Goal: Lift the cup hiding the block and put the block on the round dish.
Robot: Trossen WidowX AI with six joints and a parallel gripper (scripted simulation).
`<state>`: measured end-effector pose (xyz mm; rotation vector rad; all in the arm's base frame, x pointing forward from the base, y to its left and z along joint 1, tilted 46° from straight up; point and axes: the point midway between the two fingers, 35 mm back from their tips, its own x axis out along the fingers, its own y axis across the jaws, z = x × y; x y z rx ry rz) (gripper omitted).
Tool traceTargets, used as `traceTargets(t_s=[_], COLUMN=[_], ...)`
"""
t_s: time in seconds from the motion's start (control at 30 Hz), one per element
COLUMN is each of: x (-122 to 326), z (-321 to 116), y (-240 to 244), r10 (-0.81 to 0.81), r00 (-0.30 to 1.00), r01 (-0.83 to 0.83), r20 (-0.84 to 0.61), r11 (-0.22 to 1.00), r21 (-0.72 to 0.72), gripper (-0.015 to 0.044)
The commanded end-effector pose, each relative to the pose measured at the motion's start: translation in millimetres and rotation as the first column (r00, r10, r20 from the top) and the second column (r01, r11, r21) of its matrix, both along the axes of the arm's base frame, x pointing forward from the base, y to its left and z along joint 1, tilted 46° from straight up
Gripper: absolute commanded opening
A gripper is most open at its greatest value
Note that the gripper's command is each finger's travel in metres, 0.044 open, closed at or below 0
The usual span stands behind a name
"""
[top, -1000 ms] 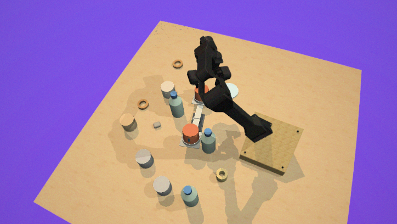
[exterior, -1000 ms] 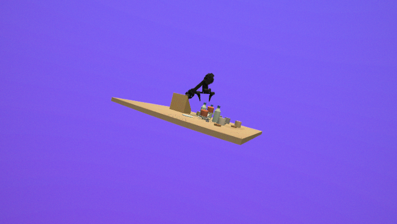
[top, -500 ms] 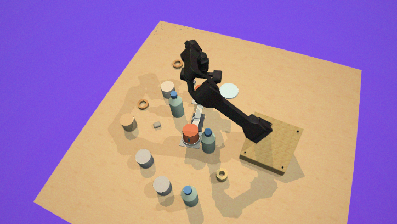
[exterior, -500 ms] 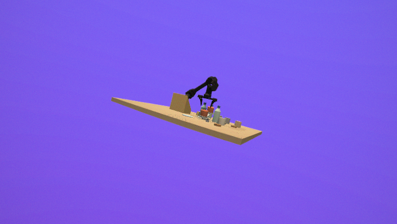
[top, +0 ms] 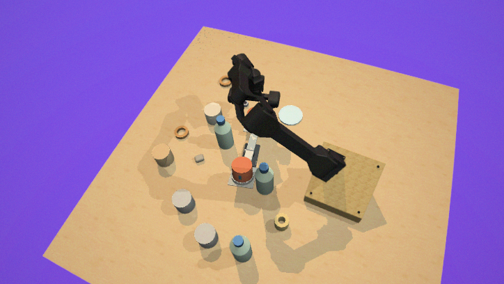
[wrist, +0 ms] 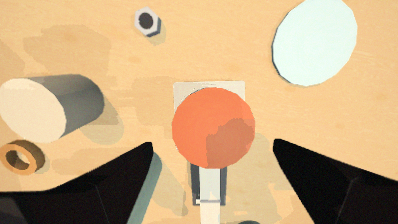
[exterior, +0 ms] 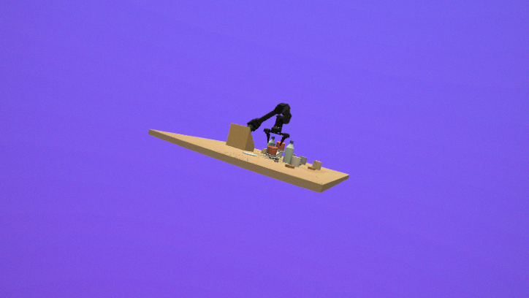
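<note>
One orange-red cup [top: 241, 170] stands upright on the near end of the balance [top: 251, 140] [wrist: 209, 186]. The identical far cup [exterior: 272, 150] [wrist: 212, 117] stands on the other end, mostly behind the arm in the top view. My gripper [exterior: 275, 143] [wrist: 212, 145] is open and empty, pointing down above the far cup, with its fingertips to either side of that cup in the wrist view. The round pale dish [top: 290, 115] [exterior: 249, 153] [wrist: 316, 42] is bare, beside the far cup. The block is visible on the table, left of the balance in the top view. I cannot tell which way the balance tilts.
Bottles [top: 224, 136] [top: 264, 182] stand close to the balance, one near each cup. A pale cylinder [top: 213, 114] [wrist: 32, 110] and a hex nut [top: 246, 104] [wrist: 157, 27] are near the far cup. Several other cylinders, rings and another bottle [top: 241, 250] stand around.
</note>
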<state>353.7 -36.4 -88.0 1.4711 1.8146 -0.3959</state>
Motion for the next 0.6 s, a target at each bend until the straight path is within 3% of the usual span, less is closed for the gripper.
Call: traceTargets(t_s=[0.0,0.57], x=[-2.4,-3.4], z=[-4.9,-24.7], y=[5.6,25.3], r10=[-0.003,-0.003], r00=[1.0,1.0], r01=[0.004,0.003], r20=[-0.01,-0.009], r11=[1.0,1.0], r21=[0.005,0.006], gripper=[0.044,0.044])
